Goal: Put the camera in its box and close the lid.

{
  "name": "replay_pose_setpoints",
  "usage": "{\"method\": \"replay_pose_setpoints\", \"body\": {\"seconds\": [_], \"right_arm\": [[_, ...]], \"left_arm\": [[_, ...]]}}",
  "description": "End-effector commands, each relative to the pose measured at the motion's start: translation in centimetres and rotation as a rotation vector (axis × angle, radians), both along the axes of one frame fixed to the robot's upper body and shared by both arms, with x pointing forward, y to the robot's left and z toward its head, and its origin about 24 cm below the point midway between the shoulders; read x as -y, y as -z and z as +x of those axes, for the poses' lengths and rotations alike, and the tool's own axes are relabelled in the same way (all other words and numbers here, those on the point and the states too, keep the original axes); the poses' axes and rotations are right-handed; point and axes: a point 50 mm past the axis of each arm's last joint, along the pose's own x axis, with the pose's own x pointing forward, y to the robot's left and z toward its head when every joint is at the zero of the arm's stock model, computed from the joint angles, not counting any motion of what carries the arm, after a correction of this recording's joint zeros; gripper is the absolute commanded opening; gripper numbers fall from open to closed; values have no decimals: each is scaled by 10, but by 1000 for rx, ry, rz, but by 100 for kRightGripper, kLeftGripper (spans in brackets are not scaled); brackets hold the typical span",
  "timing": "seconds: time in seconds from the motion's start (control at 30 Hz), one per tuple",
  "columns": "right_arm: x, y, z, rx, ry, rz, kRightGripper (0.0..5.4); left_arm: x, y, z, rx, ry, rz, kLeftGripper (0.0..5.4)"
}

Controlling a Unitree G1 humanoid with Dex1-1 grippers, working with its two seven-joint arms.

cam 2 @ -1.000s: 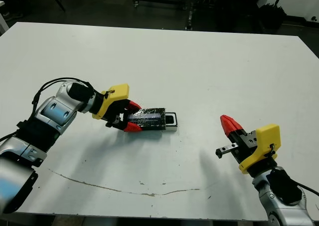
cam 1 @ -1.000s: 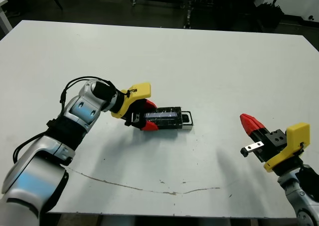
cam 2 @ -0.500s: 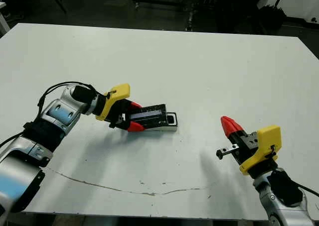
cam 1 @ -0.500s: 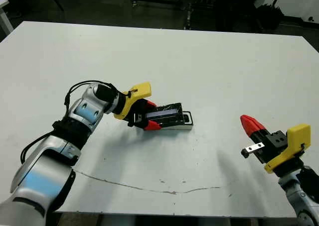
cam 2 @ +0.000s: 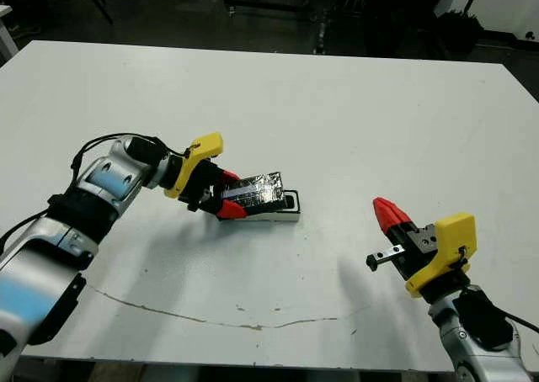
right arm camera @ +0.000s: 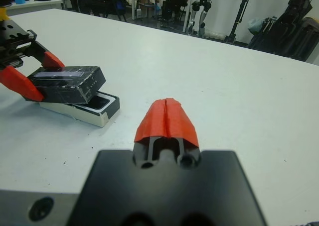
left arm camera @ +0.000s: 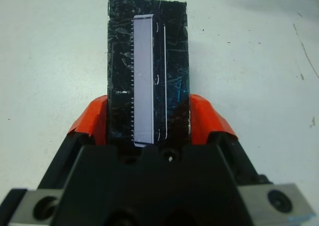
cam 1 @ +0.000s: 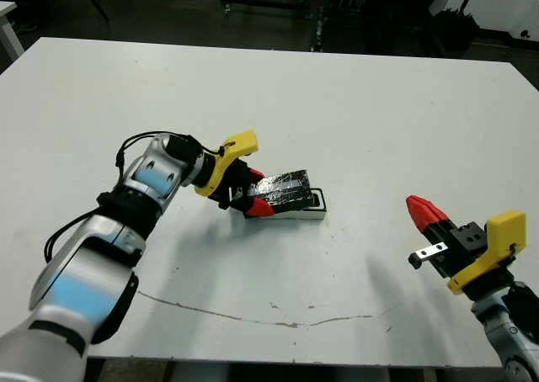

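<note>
Raised at its free end since a second ago, the lid (cam 1: 283, 187) now tilts over the box (cam 1: 296, 211), hiding most of it; the camera (right arm camera: 95, 103) shows dark in the uncovered end. Left gripper (cam 1: 250, 194) clamps the lid's end. Right gripper (cam 1: 420, 210), fingers pressed together, hovers well apart above the table (cam 1: 354, 113).

Left claw (cam 1: 249, 198) clamping lid (cam 1: 282, 186), tilted over box (cam 1: 310, 209)

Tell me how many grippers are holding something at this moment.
1. The left gripper is shut on the lid, held tilted over the box. The right gripper is shut and empty, away to the right.
</note>
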Motion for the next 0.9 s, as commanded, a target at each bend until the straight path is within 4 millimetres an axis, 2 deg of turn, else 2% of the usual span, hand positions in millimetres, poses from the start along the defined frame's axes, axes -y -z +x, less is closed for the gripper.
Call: {"method": "replay_pose_setpoints", "body": {"seconds": [0.03, 0.43, 0.9], "right_arm": [[1, 0, -1, -2, 8, -3, 0], [0, 1, -4, -6, 11, -2, 0], [2, 2, -6, -12, 15, 4, 0]], "left_arm": [[6, 15, -1, -20, -1, 97, 313], [26, 18, -1, 45, 124, 153, 312], [42, 28, -7, 36, 154, 121, 312]]}}
